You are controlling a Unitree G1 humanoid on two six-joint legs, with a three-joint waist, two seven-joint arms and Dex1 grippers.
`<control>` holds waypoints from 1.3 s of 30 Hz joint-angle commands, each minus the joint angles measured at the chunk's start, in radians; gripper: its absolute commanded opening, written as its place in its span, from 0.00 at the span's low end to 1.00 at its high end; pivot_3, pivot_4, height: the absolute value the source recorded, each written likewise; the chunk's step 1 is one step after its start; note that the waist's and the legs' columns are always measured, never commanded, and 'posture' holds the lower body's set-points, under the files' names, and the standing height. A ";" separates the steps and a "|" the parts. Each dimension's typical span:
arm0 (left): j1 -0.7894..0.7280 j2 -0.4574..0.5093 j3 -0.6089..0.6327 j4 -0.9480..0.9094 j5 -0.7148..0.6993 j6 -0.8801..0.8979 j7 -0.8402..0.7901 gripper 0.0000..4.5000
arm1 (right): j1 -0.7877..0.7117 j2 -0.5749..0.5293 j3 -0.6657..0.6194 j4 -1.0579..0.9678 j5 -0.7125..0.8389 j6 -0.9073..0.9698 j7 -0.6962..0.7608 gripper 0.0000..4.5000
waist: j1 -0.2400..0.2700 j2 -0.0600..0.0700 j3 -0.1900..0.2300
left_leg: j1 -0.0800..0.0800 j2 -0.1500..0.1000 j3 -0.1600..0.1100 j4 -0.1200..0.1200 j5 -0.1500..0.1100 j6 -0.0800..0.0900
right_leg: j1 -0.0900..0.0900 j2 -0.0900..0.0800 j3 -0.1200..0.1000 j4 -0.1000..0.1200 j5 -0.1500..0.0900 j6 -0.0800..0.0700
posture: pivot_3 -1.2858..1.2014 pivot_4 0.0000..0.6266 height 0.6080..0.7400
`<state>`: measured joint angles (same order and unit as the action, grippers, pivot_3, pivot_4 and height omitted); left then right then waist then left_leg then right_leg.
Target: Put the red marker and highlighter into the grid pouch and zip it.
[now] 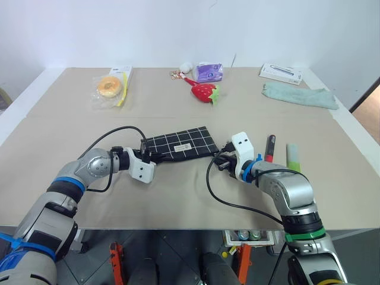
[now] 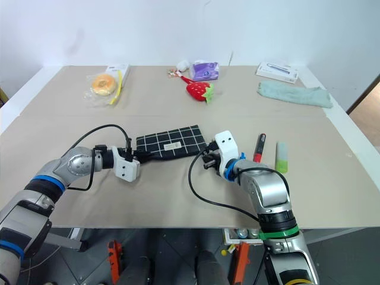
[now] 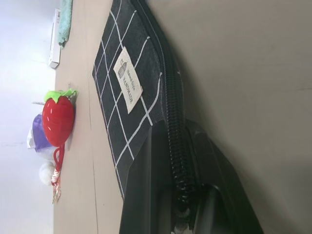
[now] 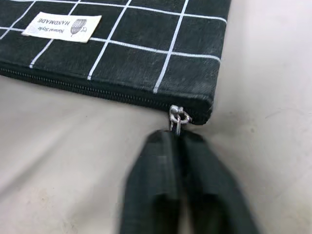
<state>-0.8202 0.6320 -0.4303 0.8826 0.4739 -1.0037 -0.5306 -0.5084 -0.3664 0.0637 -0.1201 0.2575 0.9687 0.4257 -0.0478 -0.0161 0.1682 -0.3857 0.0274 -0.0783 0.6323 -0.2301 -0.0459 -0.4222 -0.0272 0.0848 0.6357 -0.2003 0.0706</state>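
**A:** Start with the big things. What lies between the two sets of jaws?

**B:** On the beige table [image 1: 178, 196], the grid pouch [image 1: 178, 144] lies flat between them, white label up, zipper edge toward the robot. The left gripper [image 1: 146, 155] sits at the pouch's left end, its black fingers [image 3: 204, 195] pressed together on that corner, right at the zipper teeth. The right gripper [image 4: 176, 139] sits at the opposite end, at the corner where the zipper stops.

**A:** And the right jaws, are they apart?

**B:** No, they are pressed together. The small metal zipper pull [image 4: 175, 117] sits just past their tips, and its lower end disappears between them, so they pinch it. The zipper runs closed along the part of the edge that shows.

**A:** Where are the pens?

**B:** Both lie on the table outside the pouch, just to the outer side of the right jaws. The red marker [image 1: 270, 148] is nearer them; the highlighter [image 1: 293, 157] lies just beyond it. They run roughly parallel, close but apart.

**A:** Anything beyond the jaws?

**B:** Well past them, near the far edge: a folded pale-green cloth [image 1: 300, 95], a white box [image 1: 281, 73], a strawberry toy [image 1: 205, 92], a purple packet [image 1: 209, 72] and a bagged doughnut [image 1: 110, 86] far off on the left jaws' side.
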 commanded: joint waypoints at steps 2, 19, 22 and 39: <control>0.026 -0.020 -0.025 0.003 0.014 0.005 -0.019 0.00 | -0.022 0.005 -0.006 -0.015 0.002 -0.009 -0.004 0.01 | 0.000 0.000 0.000 | 0.000 0.000 0.000 0.000 0.000 0.000 | 0.000 0.000 0.000 0.000 0.000 0.000 | 0.52 0.24 0.99; 0.034 -0.034 -0.006 -0.010 0.004 0.013 -0.030 0.00 | -0.032 0.186 0.173 -0.138 0.032 0.018 0.009 0.01 | 0.000 0.000 0.000 | -0.001 0.000 -0.001 0.000 0.000 0.000 | 0.000 0.000 0.000 0.000 0.000 0.000 | 0.52 0.24 0.99; 0.035 -0.038 -0.002 -0.011 0.005 0.015 -0.034 0.00 | -0.054 0.227 0.199 -0.138 0.035 0.012 0.008 0.01 | -0.001 0.000 0.000 | -0.001 0.000 -0.001 0.000 0.000 0.000 | -0.001 0.001 0.000 0.000 0.000 0.000 | 0.52 0.24 0.99; 0.054 -0.044 0.020 -0.038 -0.015 0.031 -0.048 0.00 | -0.031 0.090 0.252 -0.091 -0.045 -0.008 0.029 0.01 | 0.000 0.001 0.000 | -0.001 0.000 -0.002 0.000 0.000 0.000 | -0.001 0.001 -0.001 0.001 -0.002 -0.001 | 0.52 0.24 0.99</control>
<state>-0.7933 0.6075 -0.3825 0.8468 0.4544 -0.9719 -0.5675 -0.5358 -0.2805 0.3086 -0.1963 0.2145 0.9754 0.4408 -0.0476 -0.0156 0.1679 -0.3865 0.0277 -0.0806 0.6322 -0.2301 -0.0458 -0.4227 -0.0265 0.0839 0.6371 -0.2021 0.0693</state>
